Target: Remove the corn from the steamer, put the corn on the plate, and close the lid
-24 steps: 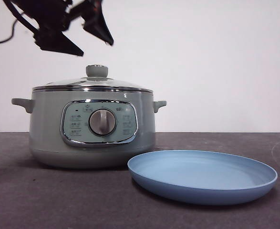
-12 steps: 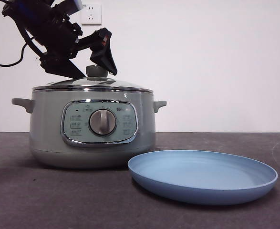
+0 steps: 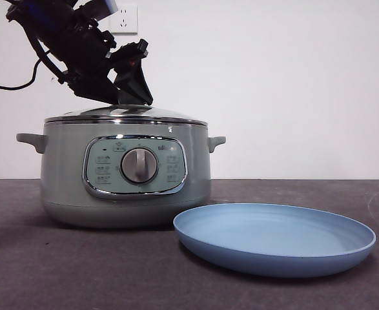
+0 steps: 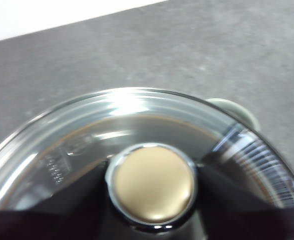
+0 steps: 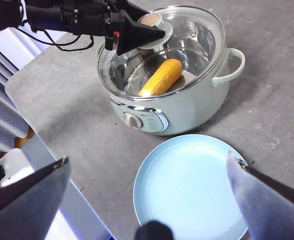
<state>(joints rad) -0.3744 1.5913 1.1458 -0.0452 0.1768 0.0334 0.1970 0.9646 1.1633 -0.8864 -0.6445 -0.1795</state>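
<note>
The sage-green steamer (image 3: 124, 168) stands at the left with its glass lid (image 3: 124, 113) seated on it. My left gripper (image 3: 132, 100) has come down from the upper left, and its jaws are closing on the lid's knob (image 4: 152, 185) from both sides. The right wrist view shows the yellow corn (image 5: 162, 77) lying inside the steamer (image 5: 187, 107) under the lid (image 5: 197, 40). The light-blue plate (image 3: 273, 239) lies empty in front of the steamer, to its right. My right gripper (image 5: 147, 200) is open and hangs high above the plate (image 5: 187, 185).
A dark grey table carries everything. Its edge (image 5: 46, 150) runs past the steamer in the right wrist view. A black cable (image 3: 8, 84) trails off the left arm. A wall socket (image 3: 126, 18) sits on the white wall behind.
My left gripper has come down from above the steamer onto the lid's knob, and its jaws are closing in around it. The lid, steamer and plate have not moved.
</note>
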